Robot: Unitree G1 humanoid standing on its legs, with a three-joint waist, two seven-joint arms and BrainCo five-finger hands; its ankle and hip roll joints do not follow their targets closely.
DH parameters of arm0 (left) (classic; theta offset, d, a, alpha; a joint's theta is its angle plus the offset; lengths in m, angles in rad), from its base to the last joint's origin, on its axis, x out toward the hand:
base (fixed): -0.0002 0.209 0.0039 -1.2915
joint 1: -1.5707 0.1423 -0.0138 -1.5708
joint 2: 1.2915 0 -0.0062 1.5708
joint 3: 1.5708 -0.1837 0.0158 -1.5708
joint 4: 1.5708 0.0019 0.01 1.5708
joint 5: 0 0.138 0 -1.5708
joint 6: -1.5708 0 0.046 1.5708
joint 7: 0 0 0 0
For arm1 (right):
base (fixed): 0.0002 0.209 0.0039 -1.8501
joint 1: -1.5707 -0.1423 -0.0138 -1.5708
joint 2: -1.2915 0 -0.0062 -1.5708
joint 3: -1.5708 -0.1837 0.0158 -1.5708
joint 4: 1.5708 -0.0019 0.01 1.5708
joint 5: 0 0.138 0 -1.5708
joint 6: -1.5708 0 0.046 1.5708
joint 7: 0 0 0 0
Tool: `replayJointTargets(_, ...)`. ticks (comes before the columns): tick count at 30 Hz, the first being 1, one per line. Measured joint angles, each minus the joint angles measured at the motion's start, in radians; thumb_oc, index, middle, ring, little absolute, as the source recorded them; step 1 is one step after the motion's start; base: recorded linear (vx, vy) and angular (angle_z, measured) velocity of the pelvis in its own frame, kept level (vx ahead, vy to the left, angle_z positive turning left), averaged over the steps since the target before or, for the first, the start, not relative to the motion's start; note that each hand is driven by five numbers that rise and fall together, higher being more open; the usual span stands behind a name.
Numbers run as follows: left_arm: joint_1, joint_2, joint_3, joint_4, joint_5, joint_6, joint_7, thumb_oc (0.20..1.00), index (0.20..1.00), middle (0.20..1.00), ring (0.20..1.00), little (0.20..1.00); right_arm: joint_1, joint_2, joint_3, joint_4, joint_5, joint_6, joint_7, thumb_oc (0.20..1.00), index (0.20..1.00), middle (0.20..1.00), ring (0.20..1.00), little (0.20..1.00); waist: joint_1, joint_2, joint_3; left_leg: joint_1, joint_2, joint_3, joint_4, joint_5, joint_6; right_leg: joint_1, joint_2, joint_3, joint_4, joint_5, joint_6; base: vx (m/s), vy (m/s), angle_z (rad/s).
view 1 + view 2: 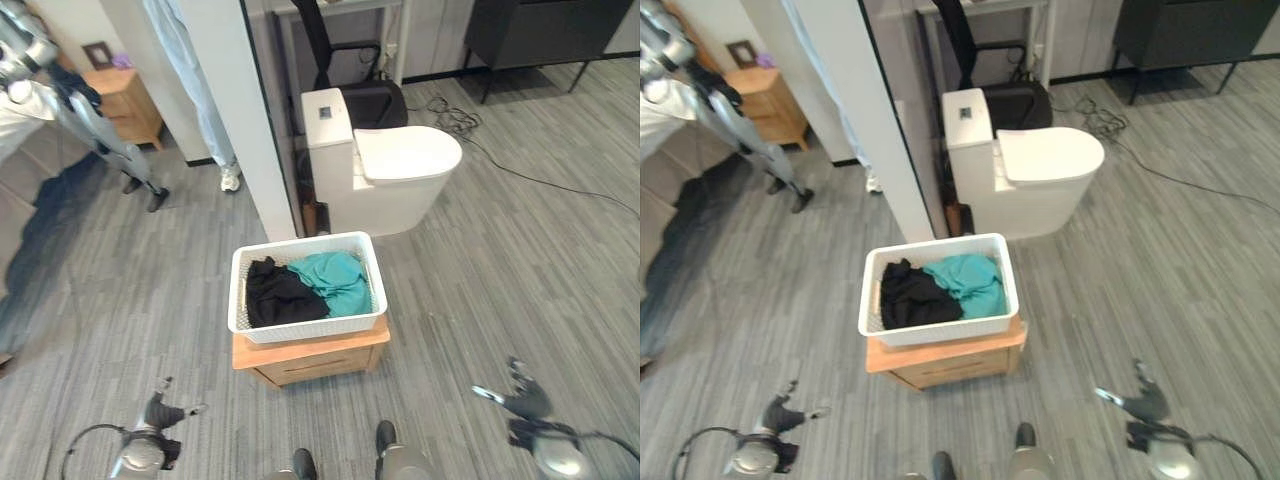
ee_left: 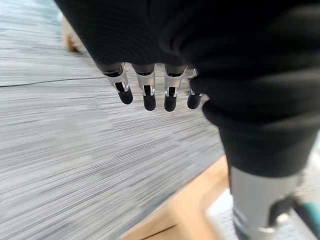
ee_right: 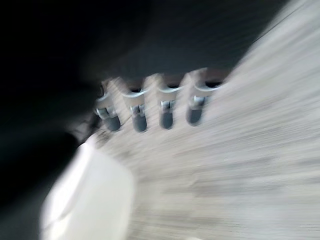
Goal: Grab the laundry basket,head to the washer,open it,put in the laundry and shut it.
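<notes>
Left wrist view, item one: fingers (image 2: 149,95) of my left hand (image 1: 150,432) hang straight and a little apart, dark tips over bare grey floor (image 2: 75,130), nothing held. Item two: right hand (image 1: 525,405), fingers (image 3: 166,107) likewise extended in a row with gaps between them, empty, though that wrist view is smeared and I read the thumb only loosely. Item three, poses: in the head views both hands sit low at either side, left one near the lower left, right one near the lower right, each well apart from the load. Item four: white laundry basket (image 1: 305,325), perforated walls, resting on a small wooden cabinet (image 1: 310,358) straight ahead; inside, a black garment (image 1: 278,295) on its left side touching a teal garment (image 1: 335,280) on its right. Item five, beyond: a white appliance (image 1: 385,175) against a partition (image 1: 235,120). Risks, as I judge them: the basket overhangs the cabinet top, so an uneven reach, one hand arriving first, could shove it off the far edge or tip it; open fingers catching the perforations could snag.
</notes>
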Motion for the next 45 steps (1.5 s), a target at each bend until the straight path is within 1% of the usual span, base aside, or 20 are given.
replayJointTargets(2,0.045,0.024,0.058,-0.117,-0.001,-0.005,-0.036,1.000,1.000,1.000,1.000,1.000,0.086,-0.011,-0.040,-0.094,0.000,0.007,0.044,1.000,1.000,1.000,1.000,1.000,-0.004,-0.007,0.001,-0.003,0.000,0.006,-0.001,0.000,0.004,-0.003,-0.001,0.002,-0.007,0.003,0.004,0.04,0.022,-0.06)
replayJointTargets(6,0.051,0.049,0.122,-0.167,0.000,0.006,-0.054,1.000,1.000,1.000,1.000,1.000,0.121,-0.021,-0.078,-0.237,-0.002,0.028,0.091,1.000,1.000,1.000,1.000,1.000,-0.019,0.002,0.000,-0.005,-0.001,0.019,-0.006,-0.003,0.007,0.000,0.001,0.006,-0.033,0.021,0.006,0.04,0.008,-0.09)
replayJointTargets(11,0.050,0.066,0.161,-0.267,0.001,0.017,-0.070,1.000,1.000,1.000,1.000,1.000,0.108,-0.043,-0.162,-0.386,-0.001,0.053,0.114,1.000,1.000,1.000,1.000,1.000,-0.016,0.004,-0.001,-0.001,-0.001,0.020,-0.004,-0.002,0.006,0.020,0.007,0.006,-0.071,0.039,0.002,0.01,0.000,0.00)
replayJointTargets(13,-0.019,0.107,0.156,-0.286,0.000,0.035,-0.081,1.000,1.000,1.000,1.000,1.000,0.025,-0.079,-0.175,-0.394,0.001,0.070,0.112,1.000,1.000,1.000,1.000,1.000,-0.016,-0.013,-0.005,-0.010,-0.001,0.023,-0.001,-0.001,0.006,0.024,0.009,0.008,-0.100,0.057,0.004,0.00,-0.016,-0.01)
replayJointTargets(14,-0.097,0.145,0.121,-0.279,-0.006,0.046,-0.083,1.000,1.000,1.000,1.000,1.000,-0.012,-0.093,-0.174,-0.384,0.021,0.077,0.112,1.000,1.000,1.000,1.000,1.000,-0.008,-0.021,-0.005,-0.022,-0.001,0.023,0.002,0.000,0.005,0.020,0.009,0.008,-0.110,0.065,0.004,0.00,-0.034,0.00)
replayJointTargets(17,-0.207,0.176,0.075,-0.268,-0.026,0.067,-0.095,1.000,1.000,1.000,1.000,1.000,-0.044,-0.157,-0.172,-0.354,0.041,0.115,0.113,1.000,1.000,1.000,1.000,1.000,-0.009,-0.029,-0.003,-0.039,-0.002,0.024,0.004,0.002,0.005,0.025,0.011,0.007,-0.149,0.092,0.004,0.00,-0.022,-0.01)
replayJointTargets(19,-0.295,0.175,0.019,-0.195,-0.047,0.083,-0.101,1.000,1.000,1.000,1.000,1.000,-0.074,-0.202,-0.156,-0.303,0.078,0.123,0.113,1.000,1.000,1.000,1.000,1.000,-0.012,-0.033,-0.002,-0.045,-0.002,0.028,0.005,0.002,0.005,0.029,0.014,0.006,-0.174,0.109,-0.002,-0.01,-0.037,-0.05)
replayJointTargets(21,-0.479,0.172,-0.124,0.002,-0.060,0.117,-0.109,1.000,1.000,1.000,1.000,1.000,-0.192,-0.263,-0.052,-0.164,0.154,0.147,0.116,1.000,1.000,1.000,1.000,1.000,-0.015,-0.047,0.009,-0.053,-0.001,0.027,0.006,0.007,0.003,0.022,0.015,0.006,-0.173,0.118,-0.009,-0.01,-0.017,-0.01)
replayJointTargets(22,-0.492,0.167,-0.132,0.007,-0.076,0.122,-0.109,1.000,1.000,1.000,1.000,1.000,-0.206,-0.260,-0.044,-0.157,0.167,0.150,0.117,1.000,1.000,1.000,1.000,1.000,-0.017,-0.049,0.010,-0.054,-0.001,0.028,0.005,0.008,0.002,0.020,0.016,0.006,-0.173,0.118,-0.009,-0.01,-0.033,-0.01)
replayJointTargets(24,-0.604,0.148,-0.228,0.145,-0.173,0.138,-0.108,1.000,1.000,1.000,1.000,1.000,-0.278,-0.271,0.057,-0.086,0.306,0.159,0.132,1.000,1.000,1.000,1.000,1.000,-0.017,-0.057,0.018,-0.060,0.000,0.026,0.002,0.010,0.001,0.014,0.016,0.003,-0.181,0.116,-0.008,-0.02,-0.031,0.04)
replayJointTargets(26,-0.665,0.139,-0.253,0.208,-0.236,0.145,-0.107,1.000,1.000,1.000,1.000,1.000,-0.316,-0.280,0.119,-0.061,0.385,0.164,0.135,1.000,1.000,1.000,1.000,1.000,-0.014,-0.057,0.022,-0.074,-0.002,0.024,0.002,0.013,0.003,0.001,0.014,0.001,-0.181,0.119,-0.009,-0.02,-0.035,0.09)
replayJointTargets(27,-0.812,0.131,-0.374,0.406,-0.313,0.153,-0.110,1.000,1.000,1.000,1.000,1.000,-0.373,-0.378,0.250,-0.047,0.469,0.172,0.138,1.000,1.000,1.000,1.000,1.000,-0.010,-0.055,0.023,-0.089,-0.003,0.017,0.009,0.014,0.004,-0.007,0.010,-0.009,-0.181,0.121,-0.008,-0.01,-0.020,0.16)
replayJointTargets(28,-0.919,0.137,-0.431,0.500,-0.356,0.167,-0.106,1.000,1.000,1.000,1.000,1.000,-0.438,-0.448,0.302,-0.062,0.515,0.175,0.154,1.000,1.000,1.000,1.000,1.000,-0.011,-0.054,0.026,-0.108,-0.004,0.010,0.003,0.027,0.006,-0.025,0.009,-0.015,-0.176,0.127,-0.007,0.02,-0.009,0.19)
replayJointTargets(30,-0.948,0.135,-0.422,0.500,-0.390,0.158,-0.107,1.000,1.000,1.000,1.000,1.000,-0.504,-0.472,0.268,-0.071,0.576,0.167,0.152,1.000,1.000,1.000,1.000,1.000,-0.010,-0.037,0.036,-0.105,-0.003,0.006,-0.004,0.030,0.004,-0.023,0.013,-0.020,-0.175,0.130,-0.012,0.02,-0.009,0.08)
replayJointTargets(31,-0.991,0.126,-0.459,0.568,-0.397,0.156,-0.110,1.000,1.000,1.000,1.000,1.000,-0.527,-0.499,0.297,-0.067,0.603,0.168,0.151,1.000,1.000,1.000,1.000,1.000,-0.009,-0.030,0.040,-0.105,-0.003,0.004,-0.004,0.030,0.004,-0.023,0.012,-0.022,-0.174,0.130,-0.012,0.00,0.000,0.00)
replayJointTargets(32,-1.066,0.112,-0.495,0.713,-0.391,0.170,-0.111,1.000,1.000,1.000,1.000,1.000,-0.597,-0.543,0.366,-0.062,0.638,0.174,0.156,1.000,1.000,1.000,1.000,1.000,-0.016,-0.025,0.044,-0.105,-0.004,0.002,-0.005,0.030,0.004,-0.022,0.012,-0.024,-0.173,0.131,-0.012,0.00,0.000,0.00)
replayJointTargets(34,-1.092,0.112,-0.493,0.746,-0.390,0.172,-0.110,1.000,1.000,1.000,1.000,1.000,-0.637,-0.542,0.368,-0.061,0.669,0.174,0.154,1.000,1.000,1.000,1.000,1.000,-0.016,-0.023,0.045,-0.105,-0.003,0.000,-0.005,0.031,0.003,-0.022,0.013,-0.024,-0.173,0.131,-0.012,-0.01,0.000,0.02)
replayJointTargets(36,-1.100,0.111,-0.458,0.764,-0.390,0.170,-0.110,1.000,1.000,1.000,1.000,1.000,-0.684,-0.543,0.382,-0.053,0.687,0.175,0.153,1.000,1.000,1.000,1.000,1.000,-0.015,-0.017,0.049,-0.105,-0.004,-0.003,-0.005,0.031,0.003,-0.022,0.013,-0.024,-0.173,0.131,-0.012,-0.03,0.000,0.03)
replayJointTargets(42,-1.103,0.106,-0.477,0.820,-0.354,0.180,-0.110,1.000,1.000,1.000,1.000,1.000,-0.910,-0.550,0.579,0.142,0.739,0.188,0.154,1.000,1.000,1.000,1.000,1.000,-0.009,-0.026,0.058,-0.128,-0.005,-0.005,-0.005,0.034,0.000,-0.045,0.012,-0.026,-0.173,0.133,-0.015,-0.02,-0.001,0.00)
replayJointTargets(45,-1.088,0.089,-0.480,0.831,-0.351,0.188,-0.109,1.000,1.000,1.000,1.000,1.000,-1.027,-0.515,0.656,0.261,0.744,0.198,0.152,1.000,1.000,1.000,1.000,1.000,-0.003,-0.028,0.070,-0.141,-0.005,-0.005,-0.005,0.036,0.000,-0.057,0.012,-0.026,-0.173,0.136,-0.016,-0.03,-0.005,-0.01)
